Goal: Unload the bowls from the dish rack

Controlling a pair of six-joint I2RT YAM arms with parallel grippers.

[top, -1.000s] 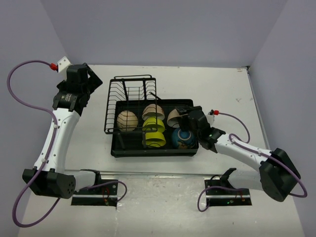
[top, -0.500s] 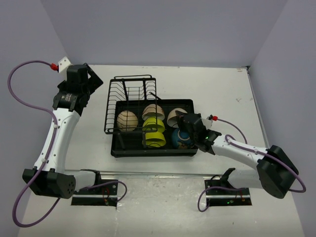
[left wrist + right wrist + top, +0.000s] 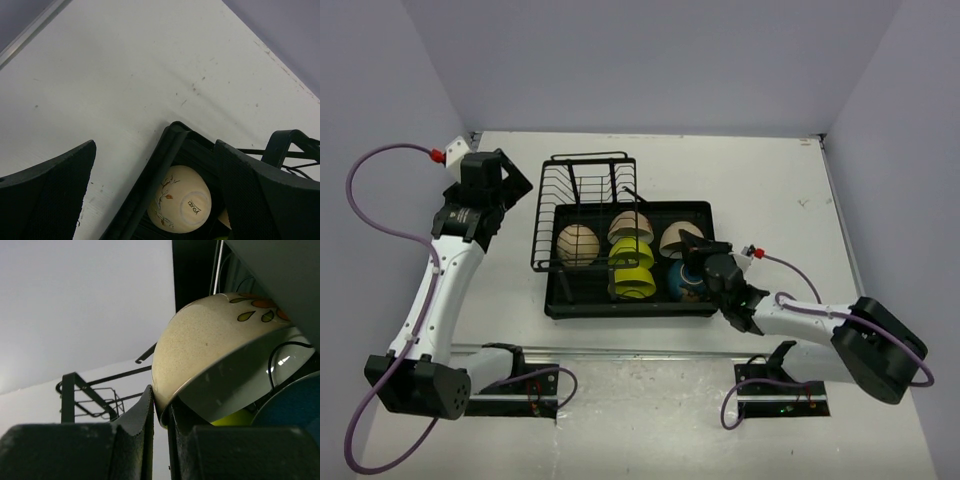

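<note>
Top external: left jaws spread wide over the desk (image 3: 770, 180), left of the dish rack (image 3: 630, 308), well apart from the cream bowl (image 3: 578, 243) in the tray's left part. Right wrist: right jaws pinching the rim of the speckled tan bowl (image 3: 200, 340) at the tray's far right, with the blue bowl (image 3: 686, 285) just on its near side.

Six bowls (image 3: 578, 243) stand in the dish rack (image 3: 552, 302).

Left pincer (image 3: 155, 147) spread wide, arm extended; right pincer (image 3: 161, 407) nearly closed.
</note>
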